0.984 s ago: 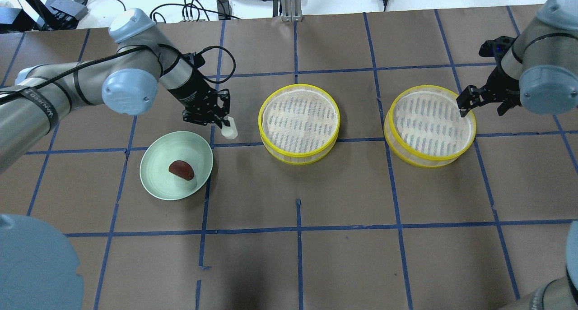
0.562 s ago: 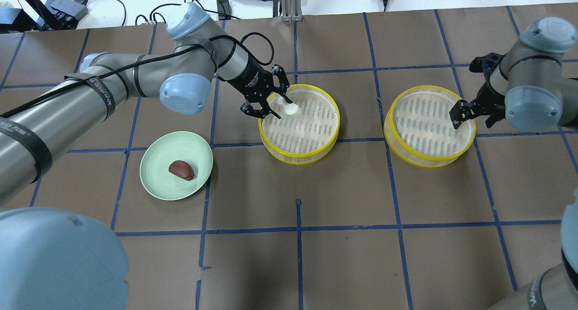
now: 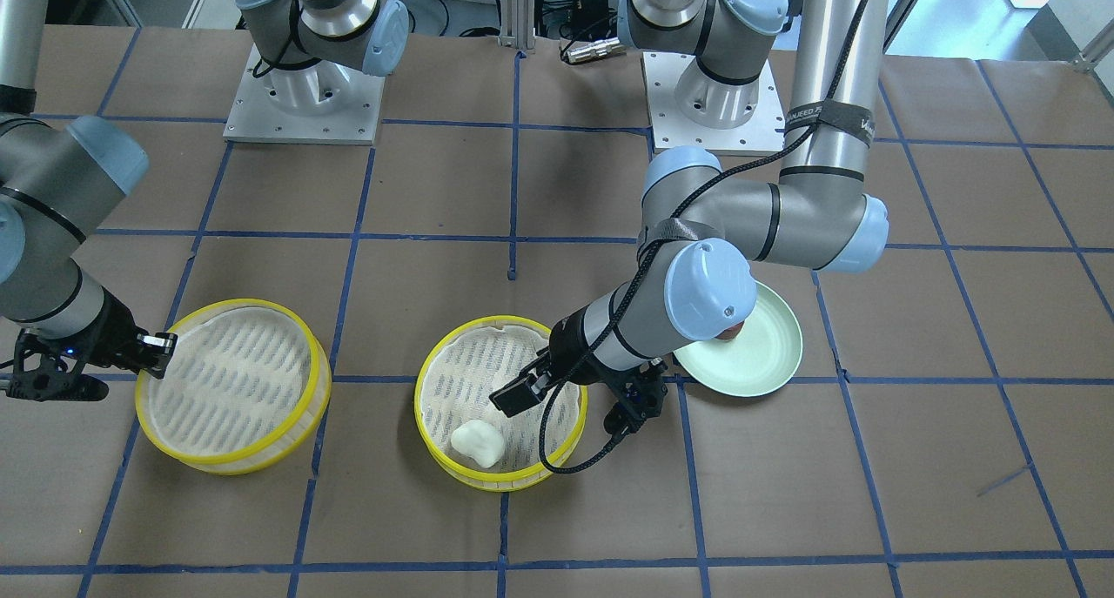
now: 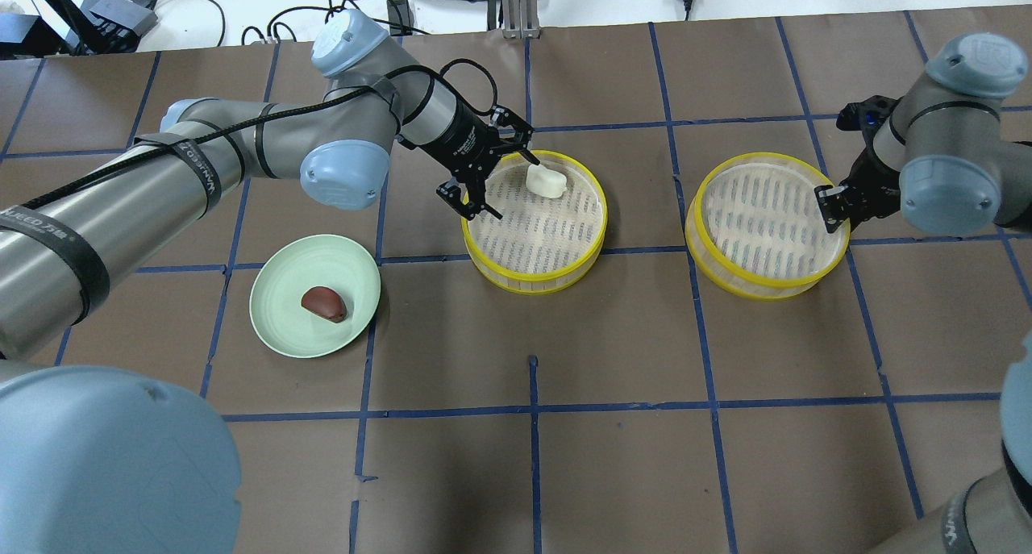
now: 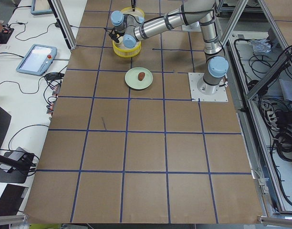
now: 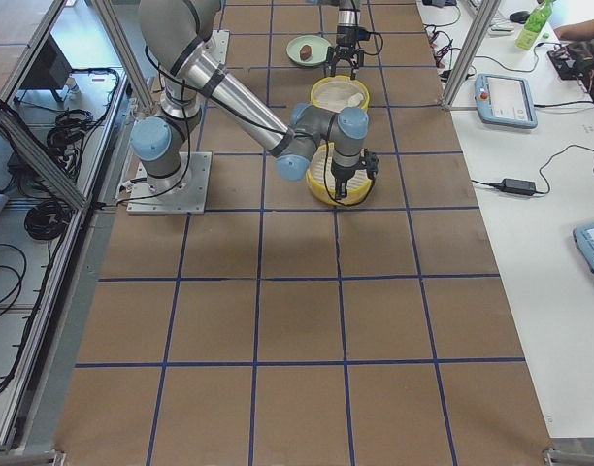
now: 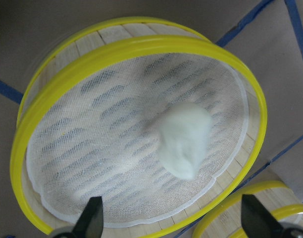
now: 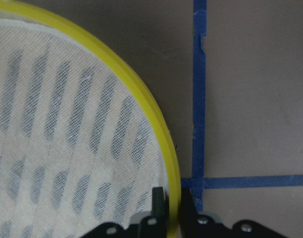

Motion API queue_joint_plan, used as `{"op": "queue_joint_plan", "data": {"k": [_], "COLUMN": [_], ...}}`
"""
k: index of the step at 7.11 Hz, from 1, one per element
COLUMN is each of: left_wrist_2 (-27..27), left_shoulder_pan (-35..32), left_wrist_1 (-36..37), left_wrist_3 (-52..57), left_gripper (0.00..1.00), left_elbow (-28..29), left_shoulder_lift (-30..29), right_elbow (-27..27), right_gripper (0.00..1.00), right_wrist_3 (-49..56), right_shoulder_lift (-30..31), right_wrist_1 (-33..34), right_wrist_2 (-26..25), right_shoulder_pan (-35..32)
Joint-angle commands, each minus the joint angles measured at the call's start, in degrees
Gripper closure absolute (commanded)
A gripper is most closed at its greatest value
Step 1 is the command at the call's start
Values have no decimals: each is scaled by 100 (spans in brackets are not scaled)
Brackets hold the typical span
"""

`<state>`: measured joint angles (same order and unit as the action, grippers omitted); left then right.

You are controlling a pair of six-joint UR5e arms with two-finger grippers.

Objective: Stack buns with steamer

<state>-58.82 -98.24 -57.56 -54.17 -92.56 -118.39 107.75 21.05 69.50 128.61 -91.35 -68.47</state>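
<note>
The white bun [image 4: 545,181] lies loose on the mesh of the middle steamer [image 4: 532,285], close to its far rim. The reddish-brown bun [image 4: 324,304] sits on the pale green plate [image 4: 278,328], its long axis slanting across the dish. It lies back toward the robot and leftward from the left gripper [image 4: 513,186], which hangs with fingers spread and empty over that steamer's left side. That arm is plainly the nearer one. The right gripper [image 4: 830,207] pinches the rim of the second steamer [image 4: 766,285], well apart.

Wide gap between plate [image 4: 282,322] and middle steamer's [image 4: 534,286] tall rim.
</note>
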Motion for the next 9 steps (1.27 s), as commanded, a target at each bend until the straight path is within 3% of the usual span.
{"op": "queue_joint_plan", "data": {"k": [1,2,4,6,9], "left_wrist_2": [-1096,-2063,-4005,-4305,-4235], "left_shoulder_pan": [50,59,94,513,929], "left_wrist_1": [-331,-926,-1187,-1170,-1100], "left_wrist_3": [1389,2314,4293,4783,5321], "left_gripper": [0,0,0,0,0], "left_elbow": [-77,-112,-506,-1173,-1703], "left_shoulder_lift": [183,376,544,650,703], "right_elbow": [-192,-333,-1024,-1650,-1740], "right_gripper": [98,98,97,97,97], "right_wrist_3": [-22,-48,-546,-2270,-4402], "right_shoulder_lift": [133,291,669,732,574], "right_wrist_1": [-107,-239,-1508,-2346,-2349], "right_wrist_2": [-23,-14,47,126,370], "right_shoulder_pan": [0,-9,-279,-1286,-2563]}}
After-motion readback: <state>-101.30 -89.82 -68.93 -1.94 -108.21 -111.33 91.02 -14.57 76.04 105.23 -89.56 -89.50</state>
